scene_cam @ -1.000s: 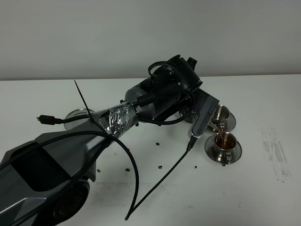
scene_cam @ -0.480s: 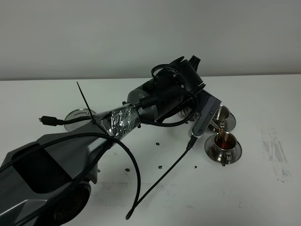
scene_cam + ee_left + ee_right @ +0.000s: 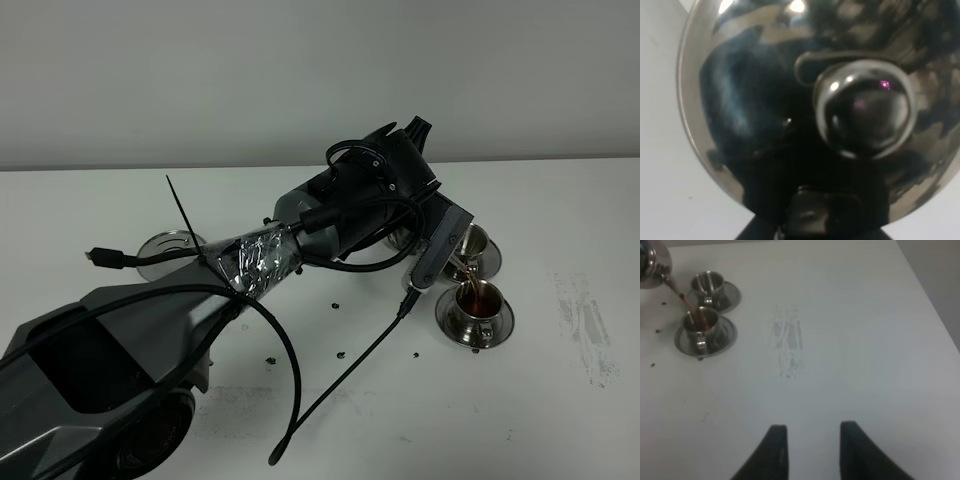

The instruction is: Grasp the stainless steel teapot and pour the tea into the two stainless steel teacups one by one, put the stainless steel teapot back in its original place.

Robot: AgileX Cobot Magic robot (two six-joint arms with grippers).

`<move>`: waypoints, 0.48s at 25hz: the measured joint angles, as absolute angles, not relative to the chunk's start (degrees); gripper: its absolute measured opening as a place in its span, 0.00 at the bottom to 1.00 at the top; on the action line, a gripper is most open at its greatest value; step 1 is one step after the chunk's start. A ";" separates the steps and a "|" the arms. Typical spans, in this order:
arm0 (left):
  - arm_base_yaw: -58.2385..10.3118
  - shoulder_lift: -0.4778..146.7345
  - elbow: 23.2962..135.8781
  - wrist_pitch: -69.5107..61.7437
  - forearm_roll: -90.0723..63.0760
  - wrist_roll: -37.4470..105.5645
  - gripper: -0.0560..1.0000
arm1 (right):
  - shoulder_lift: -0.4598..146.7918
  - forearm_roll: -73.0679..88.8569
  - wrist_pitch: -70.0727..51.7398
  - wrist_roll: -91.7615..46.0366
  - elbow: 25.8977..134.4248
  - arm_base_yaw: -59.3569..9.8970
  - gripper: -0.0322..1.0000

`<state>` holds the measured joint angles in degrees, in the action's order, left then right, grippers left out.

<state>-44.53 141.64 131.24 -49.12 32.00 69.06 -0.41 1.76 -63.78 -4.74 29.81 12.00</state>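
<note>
The stainless steel teapot [image 3: 745, 110] fills the left wrist view, lid and round knob [image 3: 865, 107] toward the camera. My left gripper [image 3: 815, 217] is shut on it and holds it tilted over the near teacup [image 3: 478, 300]. In the exterior view the wrist hides most of the pot. A thin stream of reddish-brown tea [image 3: 682, 300] runs from the spout into this cup [image 3: 701, 322], which holds tea. The far teacup [image 3: 471, 240] stands on its saucer behind it. The teapot's bare saucer [image 3: 163, 247] lies at the left. My right gripper [image 3: 812, 450] is open and empty above the table, apart from the cups.
Dark specks [image 3: 340, 352] are scattered on the white table to the left of the cups. A grey scuff mark [image 3: 585, 325] lies to the right of the cups. A black cable [image 3: 345, 375] hangs from my left wrist. The table's right edge [image 3: 930, 305] shows.
My left wrist has risen and rolled slightly, tilting the teapot a little more. The tea keeps running into the near cup. The right gripper's earlier position is not shown.
</note>
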 joint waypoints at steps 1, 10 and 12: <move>-44.53 141.64 131.24 -49.08 32.14 69.06 0.24 | -0.41 1.76 -63.78 -4.74 29.81 12.00 0.27; -44.53 141.64 131.24 -48.76 33.24 69.06 0.24 | -0.41 1.76 -63.78 -4.74 29.81 12.00 0.27; -44.53 141.64 131.24 -48.76 33.24 69.06 0.24 | -0.41 1.76 -63.78 -4.74 29.81 12.00 0.27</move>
<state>-44.53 141.64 131.24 -48.76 33.24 69.06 -0.41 1.76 -63.78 -4.74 29.81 12.00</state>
